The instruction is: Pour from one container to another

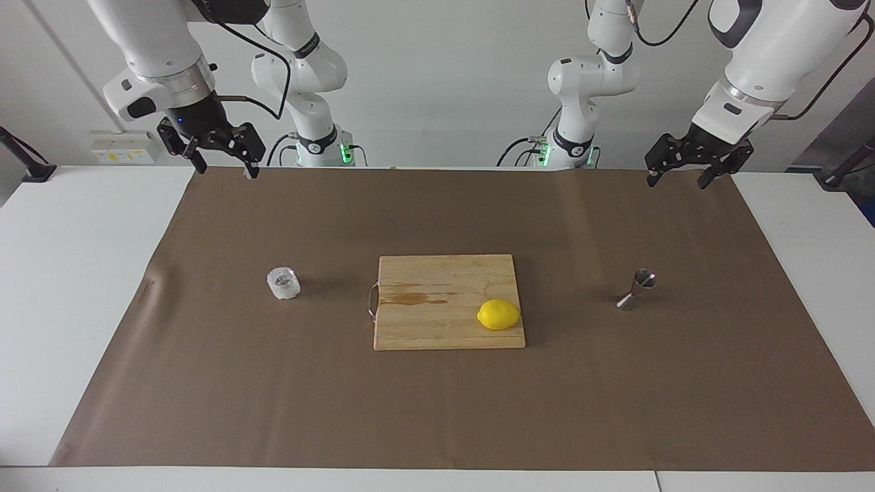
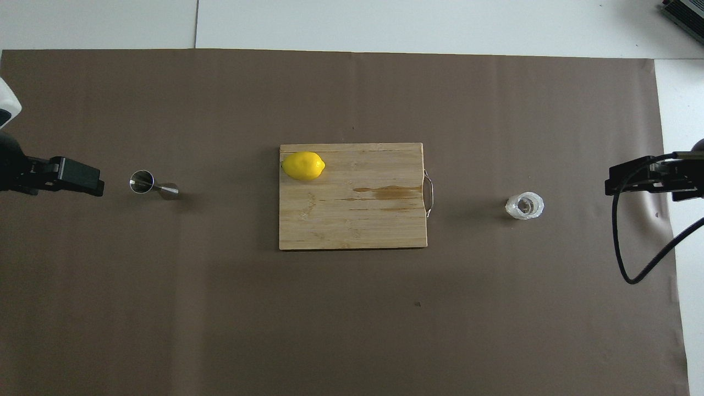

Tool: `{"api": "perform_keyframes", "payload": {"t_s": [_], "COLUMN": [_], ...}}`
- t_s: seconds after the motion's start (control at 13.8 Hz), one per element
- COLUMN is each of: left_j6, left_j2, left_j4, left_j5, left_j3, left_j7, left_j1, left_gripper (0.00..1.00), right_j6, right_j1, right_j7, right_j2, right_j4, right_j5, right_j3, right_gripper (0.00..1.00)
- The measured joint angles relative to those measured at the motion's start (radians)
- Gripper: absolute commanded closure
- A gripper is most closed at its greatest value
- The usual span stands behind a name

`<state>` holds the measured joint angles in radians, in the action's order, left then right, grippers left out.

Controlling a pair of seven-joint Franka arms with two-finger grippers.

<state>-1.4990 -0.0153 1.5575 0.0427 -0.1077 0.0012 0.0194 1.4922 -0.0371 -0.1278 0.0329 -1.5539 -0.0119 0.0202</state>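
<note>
Fingers spread wide and empty on left gripper (image 1: 683, 176) and right gripper (image 1: 222, 162). We see the clear faceted glass cup (image 1: 283, 283) toward right arm's end, the hourglass steel jigger (image 1: 637, 290) toward left's.

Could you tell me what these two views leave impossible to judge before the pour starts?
- Glass cup: any liquid inside, too small and clear in both views.
- Jigger: contents of its top cone, too small.
- Left gripper and right gripper: overhead view cuts them at its edges.

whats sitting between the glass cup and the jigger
The wooden cutting board with a lemon on it lies between the glass cup and the jigger; the overhead view shows it best.
</note>
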Motion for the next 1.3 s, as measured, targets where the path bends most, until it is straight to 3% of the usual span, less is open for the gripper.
{"api": "perform_keyframes", "payload": {"t_s": [0.8, 1.3], "left_j6": [0.004, -0.003], "left_j2": [-0.006, 0.018], "left_j4": [0.023, 0.067], "left_j5": [0.0, 0.023], "left_j3": [0.004, 0.013], "left_j7": [0.001, -0.034], "left_j1": [0.006, 0.118], "left_gripper": [0.0, 0.0], "right_j6": [0.0, 0.0], "right_j1": [0.0, 0.0], "right_j7": [0.0, 0.0], "right_j2": [0.0, 0.0], "right_j4": [0.0, 0.0], "right_j5": [0.0, 0.0], "right_j3": [0.0, 0.0], "right_gripper": [0.0, 0.0]}}
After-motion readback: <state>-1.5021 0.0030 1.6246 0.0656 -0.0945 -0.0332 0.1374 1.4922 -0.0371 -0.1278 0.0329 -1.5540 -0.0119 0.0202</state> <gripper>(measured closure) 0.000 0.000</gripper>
